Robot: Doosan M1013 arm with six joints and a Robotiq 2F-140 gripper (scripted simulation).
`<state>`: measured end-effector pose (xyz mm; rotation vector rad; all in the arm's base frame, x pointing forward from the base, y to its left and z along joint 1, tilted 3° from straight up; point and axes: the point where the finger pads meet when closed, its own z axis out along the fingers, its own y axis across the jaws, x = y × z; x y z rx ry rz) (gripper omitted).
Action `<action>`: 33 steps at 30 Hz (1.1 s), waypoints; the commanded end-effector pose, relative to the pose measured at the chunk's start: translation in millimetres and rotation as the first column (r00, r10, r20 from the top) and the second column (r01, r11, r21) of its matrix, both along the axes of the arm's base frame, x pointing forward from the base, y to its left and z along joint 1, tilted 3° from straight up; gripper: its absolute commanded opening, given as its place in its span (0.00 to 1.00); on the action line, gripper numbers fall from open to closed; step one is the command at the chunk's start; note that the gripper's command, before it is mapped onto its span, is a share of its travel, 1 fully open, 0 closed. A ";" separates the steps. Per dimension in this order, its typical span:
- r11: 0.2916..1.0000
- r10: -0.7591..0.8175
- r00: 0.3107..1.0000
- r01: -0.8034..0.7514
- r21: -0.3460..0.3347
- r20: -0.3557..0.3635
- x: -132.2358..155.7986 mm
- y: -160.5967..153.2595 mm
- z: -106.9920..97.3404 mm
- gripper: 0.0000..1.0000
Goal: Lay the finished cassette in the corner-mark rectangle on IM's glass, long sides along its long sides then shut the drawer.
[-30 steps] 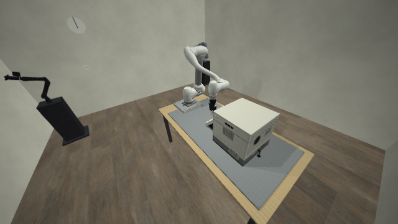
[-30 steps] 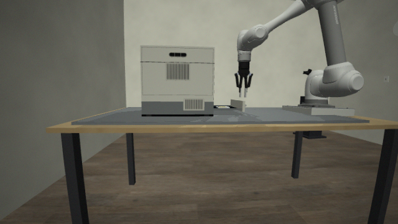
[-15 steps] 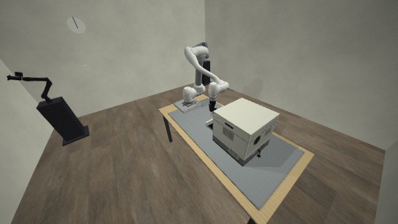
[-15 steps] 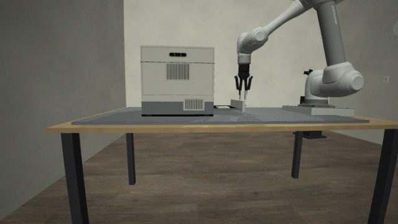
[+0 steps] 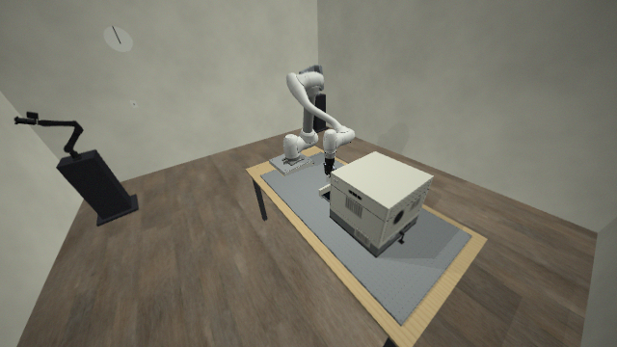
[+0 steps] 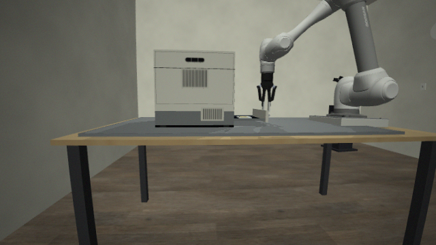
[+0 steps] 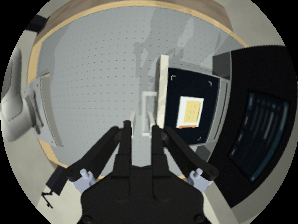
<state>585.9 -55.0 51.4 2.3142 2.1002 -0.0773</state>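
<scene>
FINISHED [image 6: 244, 117] [image 7: 191, 112] is lying on the glass within the corner marks; the jaws, standing slightly parted and gripping nothing, are probably needing a slow, square push against the drawer front [image 5: 324, 191] [image 6: 260, 114] [image 7: 163, 92].

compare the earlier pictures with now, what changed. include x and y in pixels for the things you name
The black two-finger gripper [image 5: 329, 173] [image 6: 266, 110] [image 7: 141, 117] moved down, nearer the front of the open off-white drawer [image 5: 324, 192] [image 6: 260, 114] [image 7: 163, 90]. No grasp or release shows. The drawer stayed open; the boxy off-white imager [image 5: 381, 180] [image 6: 194, 95] [image 7: 240, 65] stayed put.
</scene>
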 end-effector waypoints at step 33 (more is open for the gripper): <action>1.000 0.000 1.000 0.000 0.000 0.000 -0.8 -1.3 -30.5 0.27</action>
